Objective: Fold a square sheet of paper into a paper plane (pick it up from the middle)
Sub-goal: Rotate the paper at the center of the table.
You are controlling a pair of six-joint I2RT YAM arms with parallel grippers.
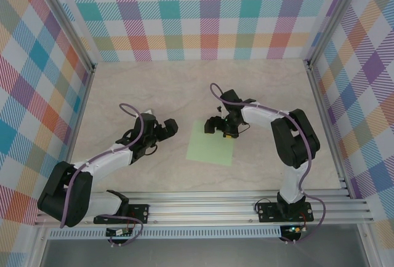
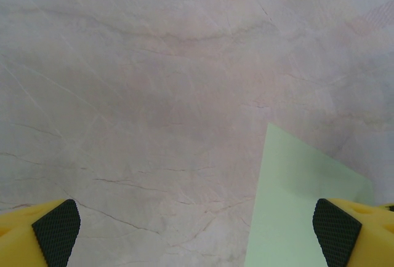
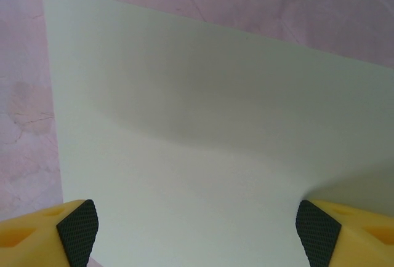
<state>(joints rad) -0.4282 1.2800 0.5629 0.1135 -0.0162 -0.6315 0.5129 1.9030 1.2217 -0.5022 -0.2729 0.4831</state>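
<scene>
My right gripper (image 3: 197,227) hangs wide open over the paper (image 3: 203,125). The paper lies flat on the table (image 3: 295,2), spreading ahead of and between both pads (image 3: 78,224). My left gripper (image 2: 197,230) is wide open too, holding nothing over bare table. The paper's corner reaches in just beside its right finger (image 2: 354,230).

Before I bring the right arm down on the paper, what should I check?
1. Sheet flat, unfolded: ok.
2. Right fingers open: ok.
3. Right fingers over sheet's middle: not ok, near its far edge.
4. Left fingers open: ok.
5. Right fingers touching sheet: cannot tell.
</scene>
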